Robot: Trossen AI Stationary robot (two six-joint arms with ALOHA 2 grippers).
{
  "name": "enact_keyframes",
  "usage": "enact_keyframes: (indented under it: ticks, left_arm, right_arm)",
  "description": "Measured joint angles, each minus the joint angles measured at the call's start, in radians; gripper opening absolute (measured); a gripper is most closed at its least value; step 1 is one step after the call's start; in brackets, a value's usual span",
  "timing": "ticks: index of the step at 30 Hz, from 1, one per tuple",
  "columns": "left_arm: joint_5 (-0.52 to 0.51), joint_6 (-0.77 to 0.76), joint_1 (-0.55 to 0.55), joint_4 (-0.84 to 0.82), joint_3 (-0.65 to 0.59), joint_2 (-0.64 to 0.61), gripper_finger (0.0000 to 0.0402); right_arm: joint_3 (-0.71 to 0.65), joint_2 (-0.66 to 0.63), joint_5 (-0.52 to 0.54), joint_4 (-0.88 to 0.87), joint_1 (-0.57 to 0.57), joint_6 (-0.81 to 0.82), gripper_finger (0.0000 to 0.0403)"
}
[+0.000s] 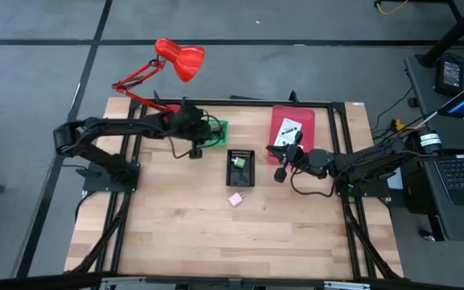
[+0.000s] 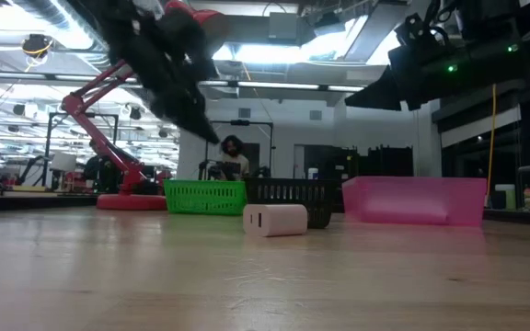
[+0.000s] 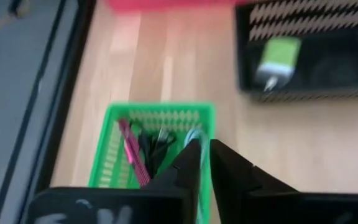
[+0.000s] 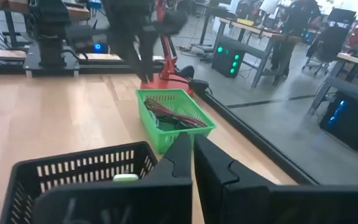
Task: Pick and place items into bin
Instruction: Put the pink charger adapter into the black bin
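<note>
My left gripper (image 1: 200, 143) (image 3: 205, 152) hovers shut over the near rim of the green basket (image 1: 217, 133) (image 3: 157, 140). A maroon cord (image 3: 131, 152) and black cords (image 3: 154, 149) lie inside that basket, with a pale blue-white piece (image 3: 194, 138) beside my fingertip. My right gripper (image 1: 280, 171) (image 4: 193, 146) is shut, held above the table beside the black basket (image 1: 241, 167) (image 4: 73, 171). This basket holds a green-and-white item (image 3: 277, 59). White packets (image 1: 287, 130) lie in the pink bin (image 1: 292, 121). The pink cube (image 1: 235, 199) (image 2: 275, 221) rests flat on the wood.
The red desk lamp (image 1: 180, 58) stands at the table's far left corner, its base beside the green basket. The three bins sit in a row across the table's middle (image 2: 247, 198). Bare wood stretches along the near half. People and desks show in the room beyond.
</note>
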Motion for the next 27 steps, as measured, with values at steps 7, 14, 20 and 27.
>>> enact_keyframes:
  ticks: [7, 14, 20, 27]
  left_arm:
    - [0.0, -0.068, -0.115, -0.007, 0.0, -0.159, 0.0003]
    - [-0.003, -0.104, -0.258, -0.039, 0.0, -0.251, 0.0002]
    - [-0.1, -0.115, -0.355, -0.026, -0.026, -0.308, 0.0002]
    - [-0.126, -0.208, -0.399, 0.122, -0.206, -0.406, 0.0003]
  right_arm:
    - [0.0, 0.0, -0.002, 0.006, 0.049, 0.011, 0.0003]
    - [0.082, 0.0, -0.156, -0.062, 0.135, -0.072, 0.0002]
    - [0.233, 0.011, -0.166, -0.367, 0.198, -0.074, 0.0001]
    - [0.421, 0.169, -0.213, -0.55, 0.244, -0.157, 0.0]
